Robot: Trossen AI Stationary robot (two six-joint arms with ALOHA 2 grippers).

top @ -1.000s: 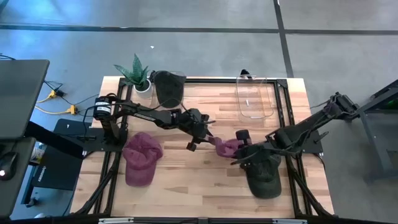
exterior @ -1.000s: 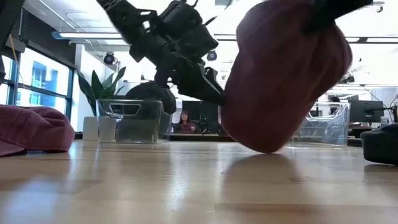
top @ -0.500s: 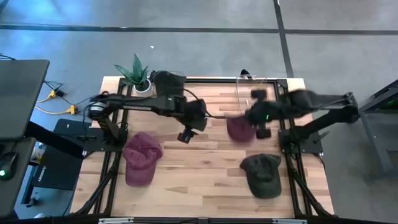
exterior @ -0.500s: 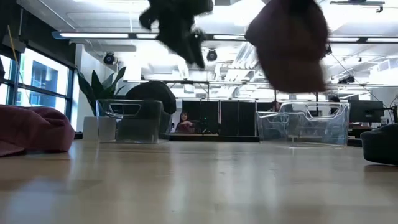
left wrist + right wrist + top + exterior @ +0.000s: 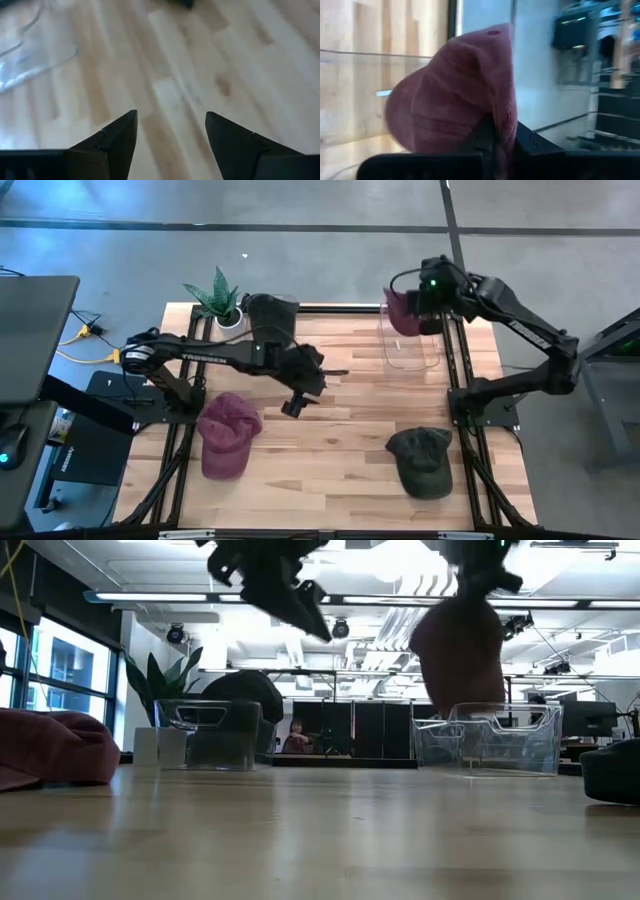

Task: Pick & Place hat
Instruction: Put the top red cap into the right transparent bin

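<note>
A maroon hat (image 5: 403, 311) hangs in the air over the clear bin (image 5: 410, 340) at the table's far right, with my right gripper (image 5: 420, 302) shut on it. In the low view the hat (image 5: 458, 655) dangles just above the bin's rim (image 5: 490, 712). My left gripper (image 5: 296, 402) is raised over the table's middle, open, with only bare wood between its fingers (image 5: 170, 135). My right gripper pinches a fold of the maroon hat's cloth (image 5: 501, 117) between its two fingers. The fingers come slanting down from above. The hat is lifted clear and hangs bunched below and ahead of the fingers, over the clear bin.
A second maroon hat (image 5: 228, 432) lies at the near left and a dark green hat (image 5: 422, 460) at the near right. A dark hat (image 5: 270, 318) and a potted plant (image 5: 218, 300) stand at the far left. Bare wood spans the middle.
My right gripper has swung up and toward the table's far right edge, carrying the maroon hat from the table's middle to above the clear bin; the hat is now lifted clear. My left gripper has risen and drawn back from the hat toward the left.
</note>
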